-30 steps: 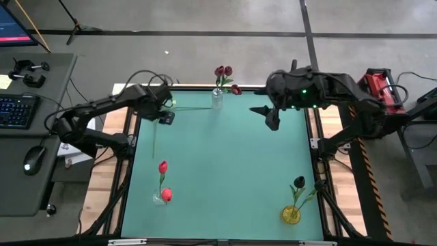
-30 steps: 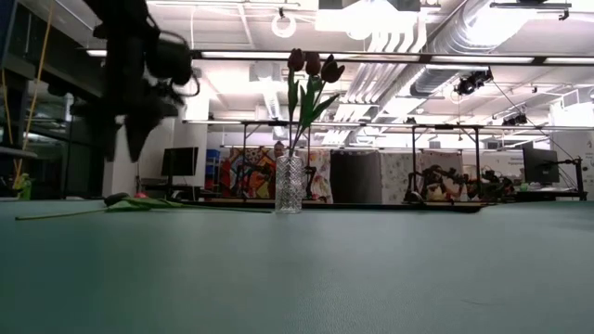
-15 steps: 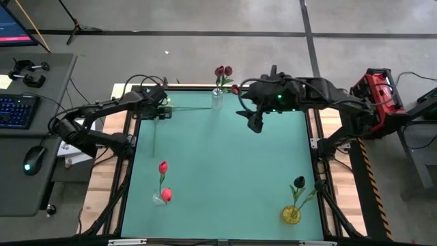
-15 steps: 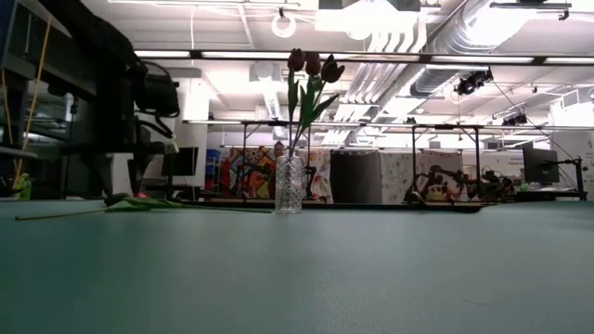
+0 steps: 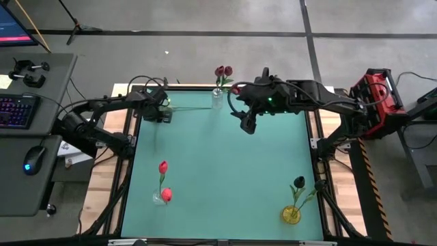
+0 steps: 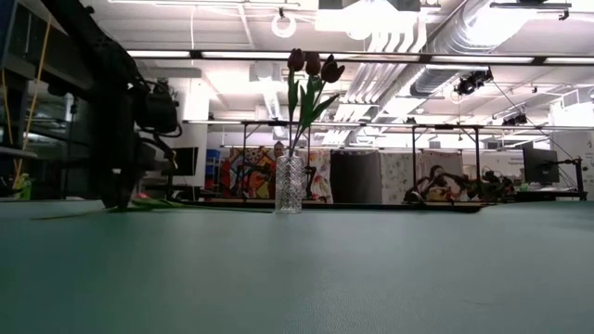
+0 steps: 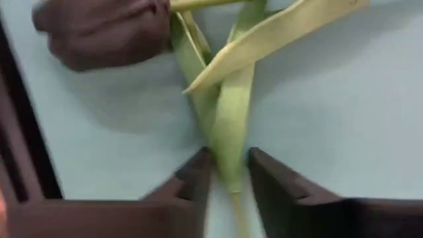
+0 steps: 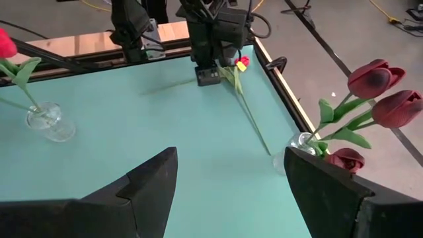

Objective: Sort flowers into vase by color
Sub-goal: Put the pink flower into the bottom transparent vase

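Observation:
A flower [image 5: 188,108] with a dark head [image 7: 106,30] and green leaves lies flat on the table at the far left. Its stem [image 8: 254,122] runs toward the clear vase [image 5: 217,101] at the far middle. My left gripper [image 5: 164,113] stands down beside it, closing on another lying flower. That vase holds dark red flowers [image 5: 223,71] upright. My right gripper [image 5: 246,123] hovers open over the table, right of this vase, with nothing between its fingers [image 8: 152,178]. My left gripper is closing on that other flower where its leaves meet the stem [image 7: 230,165], between its two fingers [image 7: 195,182]. The fingers come from above, pointing down, and lie across the stem. The flower lies flat on the table.
A clear vase [image 5: 162,197] with red-pink flowers [image 5: 163,167] stands near left. A yellow vase [image 5: 291,214] with a near-black flower [image 5: 298,182] stands near right. A thin stem [image 5: 154,137] lies along the left edge. Desks and cables lie beyond the table's left edge.
My left gripper has gone down onto the table, onto a lying flower. My right gripper has moved toward the table's left, closer to the far vase, still open. The flowers and vases have stayed put.

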### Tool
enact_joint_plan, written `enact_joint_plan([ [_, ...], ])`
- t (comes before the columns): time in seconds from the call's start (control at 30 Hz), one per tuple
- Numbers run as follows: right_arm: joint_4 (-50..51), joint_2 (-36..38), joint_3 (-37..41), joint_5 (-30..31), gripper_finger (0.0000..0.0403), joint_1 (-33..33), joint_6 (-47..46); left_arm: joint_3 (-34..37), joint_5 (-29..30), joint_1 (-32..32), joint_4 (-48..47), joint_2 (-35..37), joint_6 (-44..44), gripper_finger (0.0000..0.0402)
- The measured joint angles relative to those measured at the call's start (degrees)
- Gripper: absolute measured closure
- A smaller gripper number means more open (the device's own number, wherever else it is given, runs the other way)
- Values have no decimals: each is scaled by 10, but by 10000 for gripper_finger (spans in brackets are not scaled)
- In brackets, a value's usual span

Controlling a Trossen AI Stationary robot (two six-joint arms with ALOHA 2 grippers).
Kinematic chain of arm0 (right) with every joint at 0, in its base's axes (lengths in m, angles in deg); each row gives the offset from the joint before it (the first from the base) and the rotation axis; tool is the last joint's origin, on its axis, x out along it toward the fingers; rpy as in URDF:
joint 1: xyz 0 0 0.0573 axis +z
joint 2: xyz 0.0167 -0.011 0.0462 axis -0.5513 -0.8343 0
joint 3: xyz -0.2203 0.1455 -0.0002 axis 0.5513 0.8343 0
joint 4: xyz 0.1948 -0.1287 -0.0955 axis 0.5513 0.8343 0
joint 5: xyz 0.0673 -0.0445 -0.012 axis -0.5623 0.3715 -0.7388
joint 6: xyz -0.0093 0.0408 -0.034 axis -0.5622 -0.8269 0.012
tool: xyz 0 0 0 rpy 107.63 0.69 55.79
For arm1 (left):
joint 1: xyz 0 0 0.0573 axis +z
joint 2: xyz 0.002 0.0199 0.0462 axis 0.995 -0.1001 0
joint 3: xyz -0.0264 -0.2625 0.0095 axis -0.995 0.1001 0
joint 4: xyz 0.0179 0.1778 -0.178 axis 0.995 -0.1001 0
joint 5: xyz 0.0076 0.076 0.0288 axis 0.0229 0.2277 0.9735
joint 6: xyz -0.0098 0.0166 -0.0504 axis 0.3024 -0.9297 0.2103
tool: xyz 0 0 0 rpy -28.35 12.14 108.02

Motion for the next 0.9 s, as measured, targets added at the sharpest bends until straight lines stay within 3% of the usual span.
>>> enact_joint_plan([
  [0.1, 0, 0, 0, 0, 137, 0, 0, -4, -17, 0, -3, 9, -33, 384],
  [0.3, 1, 2, 0, -1, 137, 0, 7, -78, -87, 1, -119, 41, -93, 398],
  [0.57, 1, 2, 0, -2, 137, 0, 30, -244, -210, 0, -382, 36, -138, 400],
  [0.77, 5, 2, 0, -5, 137, 0, 49, -333, -254, 0, -505, 32, -179, 401],
  [0.9, 6, 2, 0, -5, 137, 0, 61, -414, -202, -1, -525, 34, -166, 401],
])
